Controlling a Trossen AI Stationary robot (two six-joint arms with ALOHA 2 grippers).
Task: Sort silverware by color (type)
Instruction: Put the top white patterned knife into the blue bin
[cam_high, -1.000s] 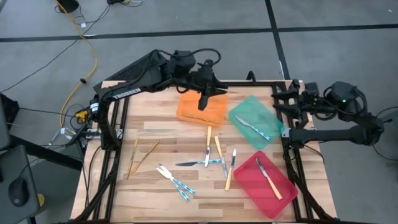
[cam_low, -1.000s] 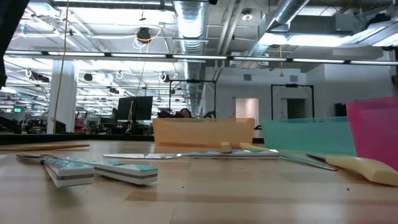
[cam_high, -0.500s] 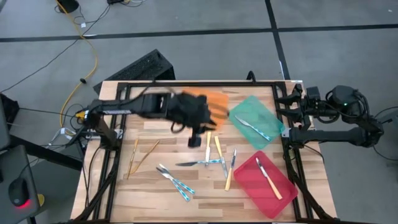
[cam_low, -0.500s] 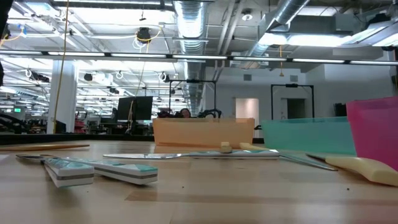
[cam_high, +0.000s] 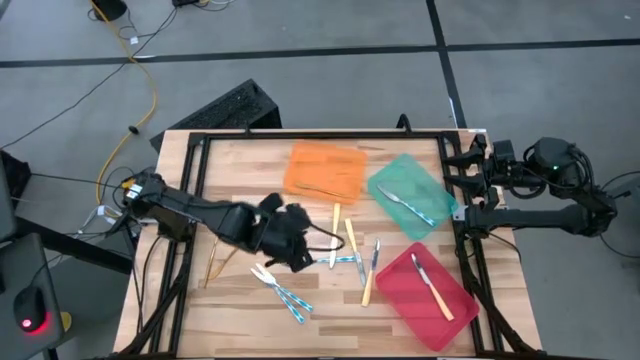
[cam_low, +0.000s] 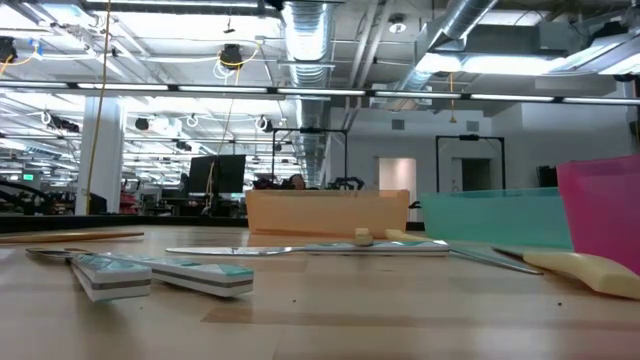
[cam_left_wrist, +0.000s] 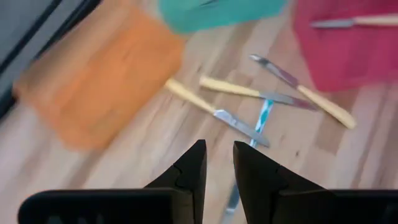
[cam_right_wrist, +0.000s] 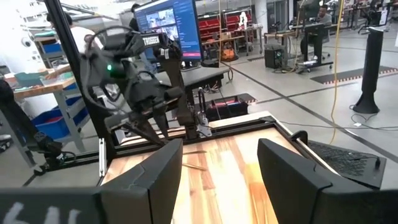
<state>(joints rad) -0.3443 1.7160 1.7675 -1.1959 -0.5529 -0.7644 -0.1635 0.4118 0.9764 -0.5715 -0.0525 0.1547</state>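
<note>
My left gripper (cam_high: 303, 257) (cam_left_wrist: 218, 167) hangs slanted down over the middle of the table. Its fingers stand a narrow gap apart with nothing between them. Just beyond its tips lie loose silverware: a blue-handled knife (cam_high: 322, 262) (cam_left_wrist: 262, 116) and yellow-handled knives (cam_high: 352, 243) (cam_left_wrist: 247, 91). Two blue-handled pieces (cam_high: 283, 290) (cam_low: 160, 275) lie nearer the front edge, and gold pieces (cam_high: 222, 252) lie flat at the left. My right gripper (cam_right_wrist: 219, 180) waits partly open at the table's right edge (cam_high: 455, 168).
Three trays sit at the back and right: the orange tray (cam_high: 324, 170) (cam_left_wrist: 93, 87), the green tray (cam_high: 410, 192) with a blue-handled piece (cam_high: 407, 206), and the red tray (cam_high: 428, 295) with a yellow-handled knife (cam_high: 432, 287). A black frame (cam_high: 190, 160) borders the table.
My left gripper has swung from above the orange tray at the far side toward the near edge and downward, turning as it went. It now hangs over the loose silverware in the middle. The silverware has stayed in place.
</note>
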